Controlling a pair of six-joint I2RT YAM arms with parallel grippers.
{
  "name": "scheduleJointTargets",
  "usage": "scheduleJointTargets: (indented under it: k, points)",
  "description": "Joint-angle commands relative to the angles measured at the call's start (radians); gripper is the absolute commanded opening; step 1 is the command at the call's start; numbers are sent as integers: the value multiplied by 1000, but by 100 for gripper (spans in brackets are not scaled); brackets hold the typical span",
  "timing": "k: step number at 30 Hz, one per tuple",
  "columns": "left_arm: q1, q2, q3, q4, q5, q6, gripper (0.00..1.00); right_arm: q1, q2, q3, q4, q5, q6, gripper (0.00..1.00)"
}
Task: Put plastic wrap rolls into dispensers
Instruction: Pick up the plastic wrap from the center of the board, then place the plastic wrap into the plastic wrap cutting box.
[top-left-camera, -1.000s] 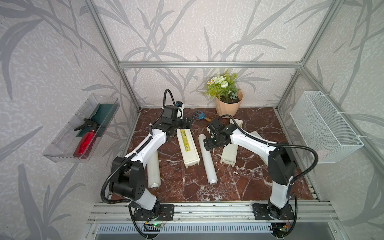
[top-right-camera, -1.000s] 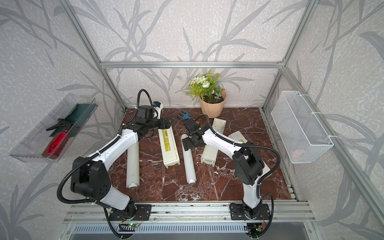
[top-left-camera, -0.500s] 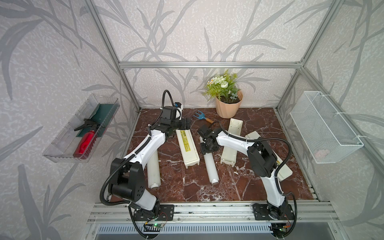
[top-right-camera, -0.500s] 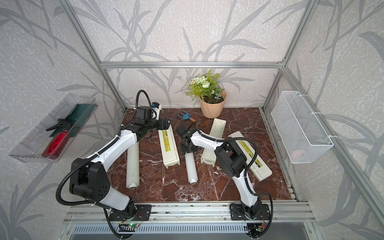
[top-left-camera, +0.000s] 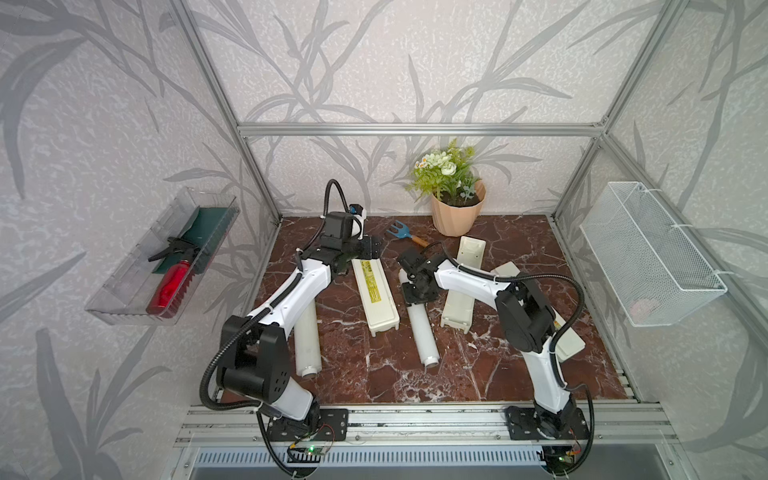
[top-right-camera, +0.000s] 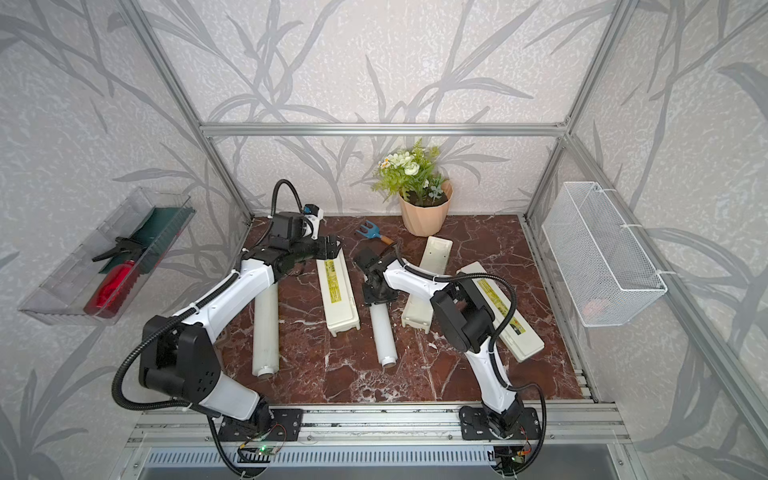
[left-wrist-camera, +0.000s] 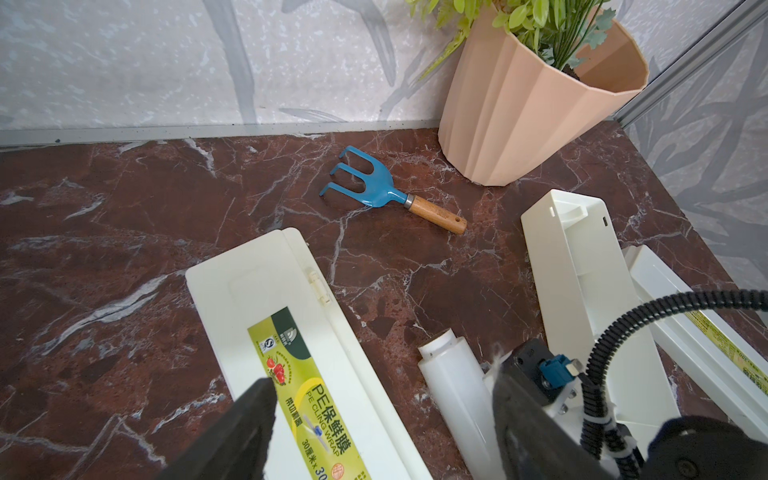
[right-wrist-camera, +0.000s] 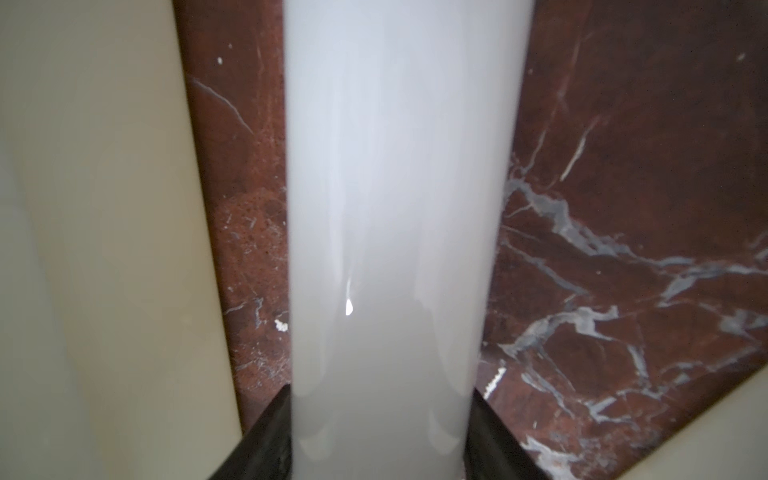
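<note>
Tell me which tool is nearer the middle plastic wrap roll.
Right. The right tool straddles the middle roll, fingers against its sides; the left tool hangs over the far end of the closed dispenser.

A red-brown, white-veined marble-look counter carries a smooth, translucent plastic wrap roll with a soft sheen and a matt cream plastic dispenser bearing a glossy printed label. At one o'clock stand a ribbed, matt peach pot and a blue-painted metal rake with a wooden handle. At three o'clock hangs a white wire-mesh basket.
</note>
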Motion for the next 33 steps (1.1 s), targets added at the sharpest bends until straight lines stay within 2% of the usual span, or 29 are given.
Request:
scheduleJointTargets:
  k: [1, 11, 15, 19, 27, 33]
  points:
    - [5, -12, 5, 15, 13, -7, 82, -17, -139, -20, 22, -44, 31, 13]
    - [-1, 26, 25, 50, 36, -38, 81, -107, -362, -101, 96, -165, 96, 11]
    - [-9, 53, 31, 64, 57, -53, 81, -182, -429, -166, 179, -212, 168, 10]
    - [-21, 88, 46, 71, 75, -61, 81, -240, -428, -175, 183, -273, 165, 8]
    - [-71, 167, 69, 69, 115, -53, 81, -357, -469, -170, 150, -269, 154, 8]
    - [-130, 254, 115, 60, 141, -46, 81, -453, -469, -159, 139, -351, 155, 8]
